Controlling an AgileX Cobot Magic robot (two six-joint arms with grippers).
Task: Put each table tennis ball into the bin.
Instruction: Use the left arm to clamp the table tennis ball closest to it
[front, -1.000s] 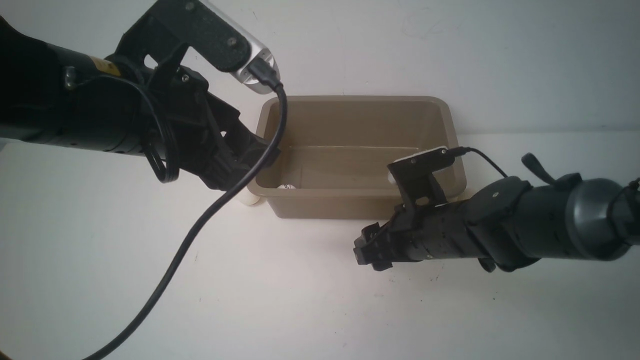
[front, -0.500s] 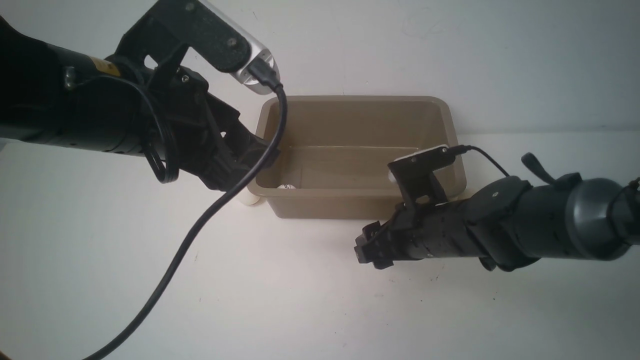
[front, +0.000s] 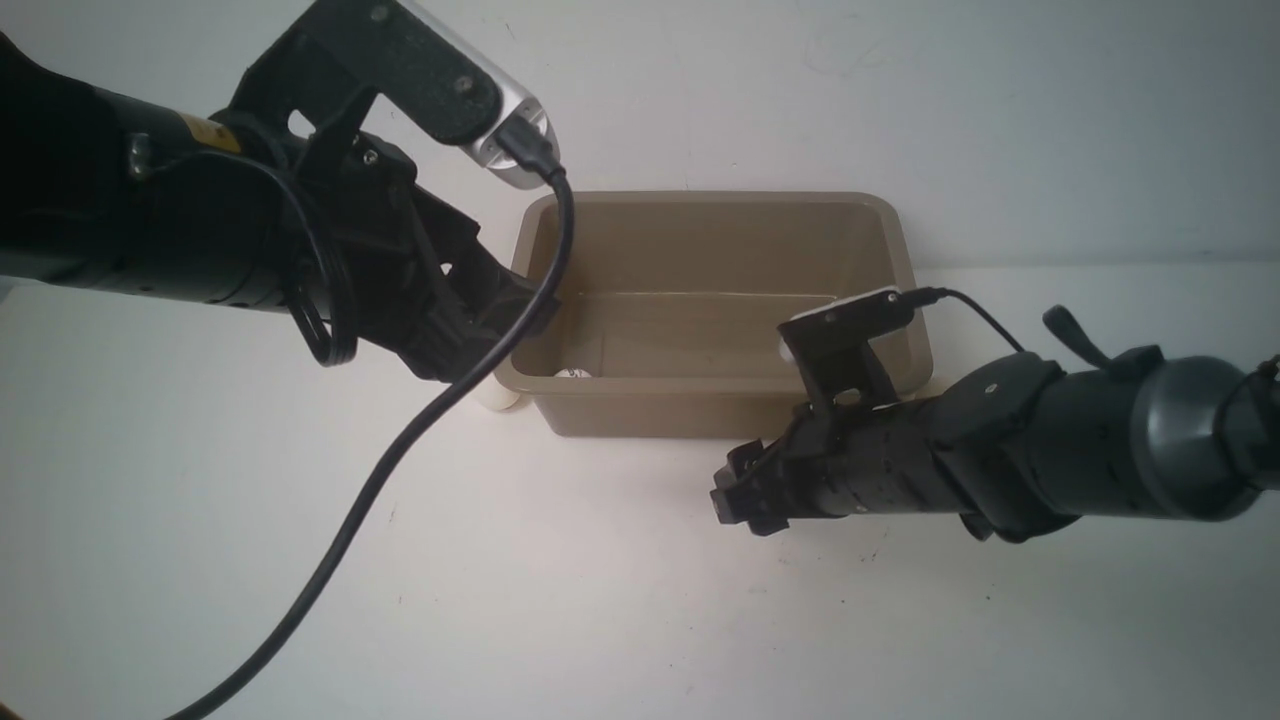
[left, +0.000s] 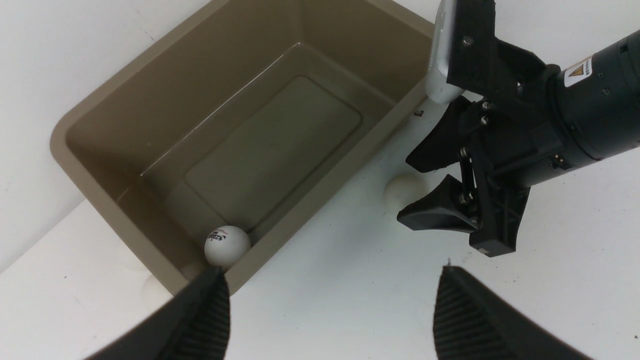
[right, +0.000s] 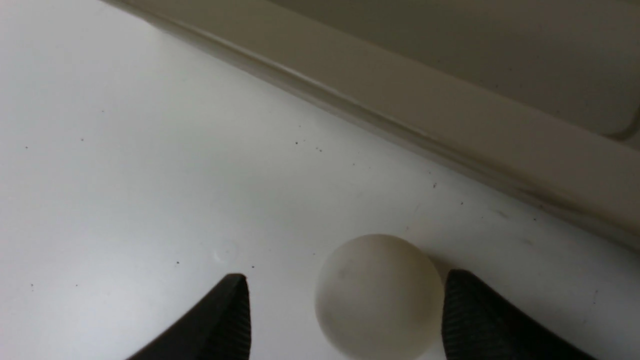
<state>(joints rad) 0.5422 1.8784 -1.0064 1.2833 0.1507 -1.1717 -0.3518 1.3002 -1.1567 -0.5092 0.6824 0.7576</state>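
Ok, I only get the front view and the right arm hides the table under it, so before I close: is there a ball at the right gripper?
Observer: Yes, a white ball lies on the table between the fingers of the right gripper.
Operator: Gripped already?
Observer: No, the jaws stand open, one on each side of it.
Operator: Where is it relative to the bin?
Observer: Outside the bin, beside its long outer wall with a gap of bare table between them.
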